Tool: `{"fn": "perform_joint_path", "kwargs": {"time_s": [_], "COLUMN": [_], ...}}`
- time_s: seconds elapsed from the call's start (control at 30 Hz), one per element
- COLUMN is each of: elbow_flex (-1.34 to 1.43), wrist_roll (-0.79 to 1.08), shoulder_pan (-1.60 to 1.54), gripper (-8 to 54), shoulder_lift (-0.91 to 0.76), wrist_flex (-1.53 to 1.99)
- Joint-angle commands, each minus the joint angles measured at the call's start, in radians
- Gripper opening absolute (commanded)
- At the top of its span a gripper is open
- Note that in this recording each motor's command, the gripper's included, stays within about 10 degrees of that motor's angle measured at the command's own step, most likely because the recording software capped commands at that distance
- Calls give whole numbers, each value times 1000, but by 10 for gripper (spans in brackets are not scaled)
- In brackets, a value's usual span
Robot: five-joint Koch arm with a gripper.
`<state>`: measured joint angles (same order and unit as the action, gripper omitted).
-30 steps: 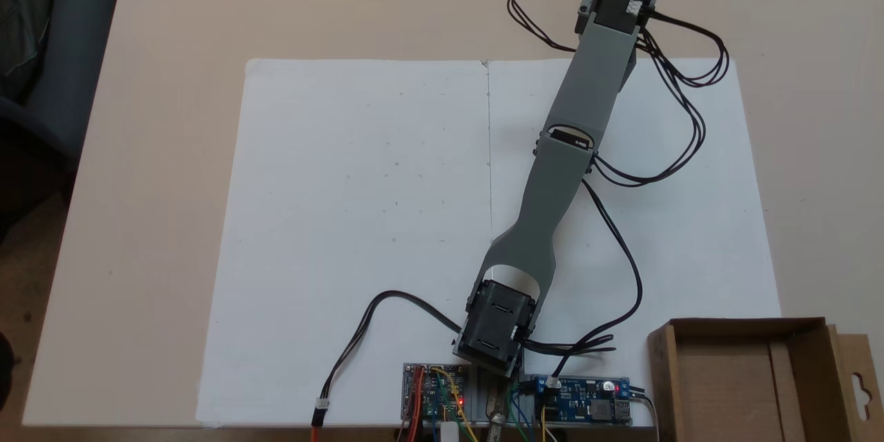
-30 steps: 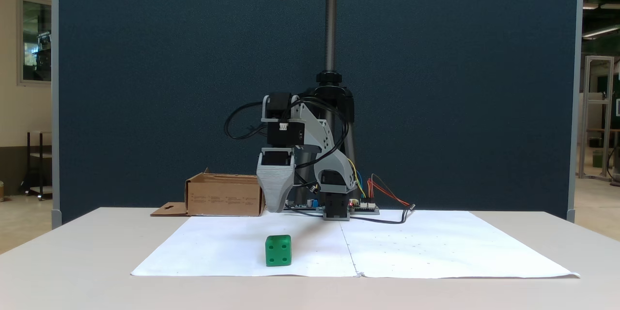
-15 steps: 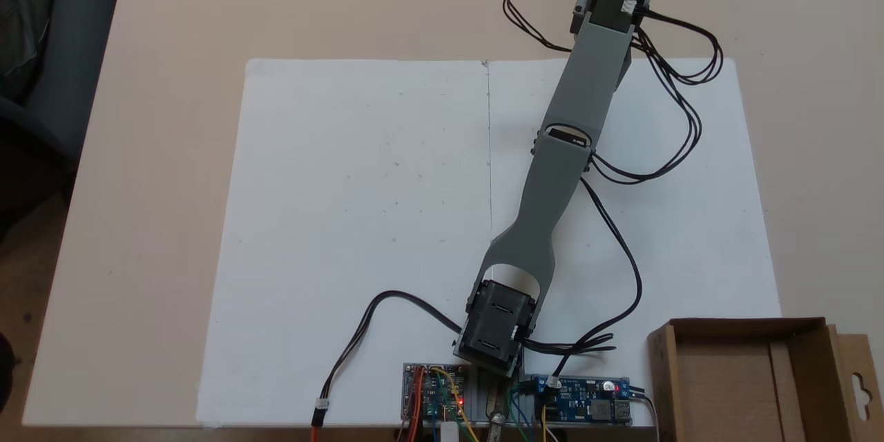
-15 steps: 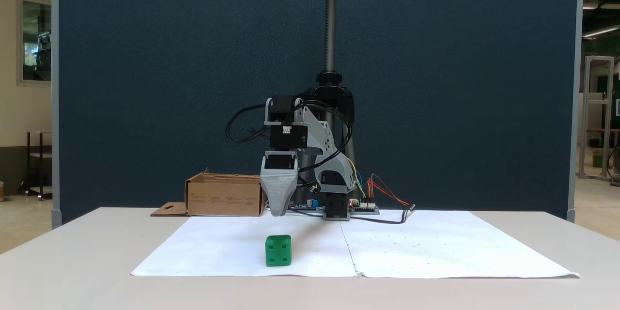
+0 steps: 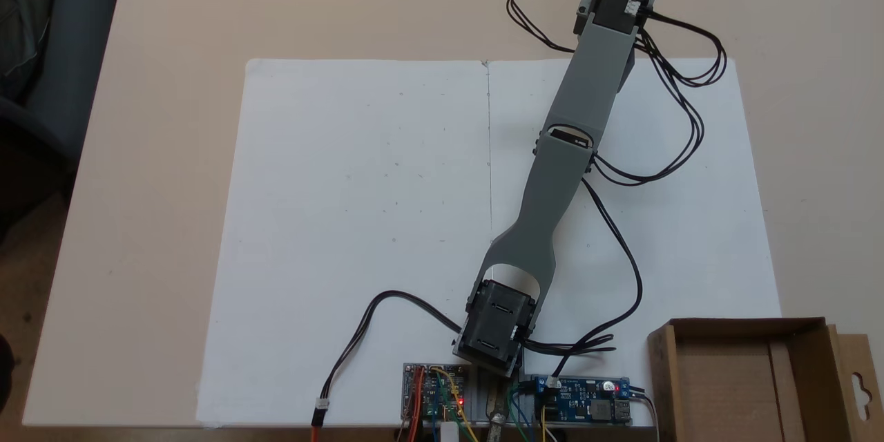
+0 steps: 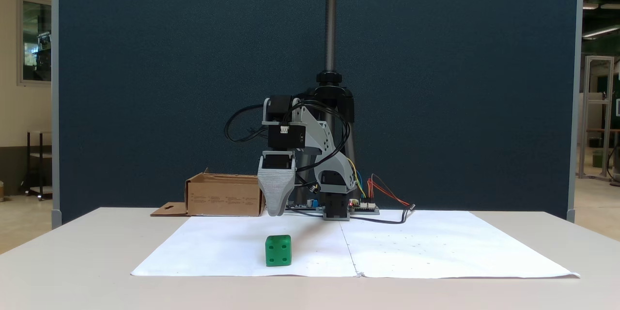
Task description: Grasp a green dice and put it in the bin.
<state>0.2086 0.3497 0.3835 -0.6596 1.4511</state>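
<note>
The green dice (image 6: pixel 278 250) is a small bright green cube resting on the white paper (image 6: pixel 232 252) near its front edge, with a face of several pips towards the camera. My gripper (image 6: pixel 275 212) hangs pointing down, above and behind the dice and apart from it. Only one grey wedge-shaped jaw shows, so its opening is unclear. From above, the grey arm (image 5: pixel 563 166) stretches diagonally to the wrist motor (image 5: pixel 617 0) at the top, right of centre. The bin (image 5: pixel 749 327) is a shallow brown cardboard box beside the arm's base; it also appears as the bin (image 6: pixel 223 197) at back left.
Two circuit boards (image 5: pixel 583 406) with coloured wires sit at the arm's base (image 5: pixel 494 328). Black cables (image 5: pixel 680 117) loop out beside the arm. White paper (image 5: pixel 359 221) covers the table's middle. A dark blue partition (image 6: pixel 145 82) stands behind the table.
The gripper head swayed slightly sideways and dipped, then came back to nearly where it was. The green dice has not moved.
</note>
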Motion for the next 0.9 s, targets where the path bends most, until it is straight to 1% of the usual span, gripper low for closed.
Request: {"fn": "perform_joint_path", "kwargs": {"time_s": [0.0, 0.87], "elbow_flex": [-46, -46], "wrist_roll": [-67, -137], "shoulder_pan": [6, -3], "gripper": [474, 468], "shoulder_lift": [-20, -3], "wrist_flex": [175, 164]}}
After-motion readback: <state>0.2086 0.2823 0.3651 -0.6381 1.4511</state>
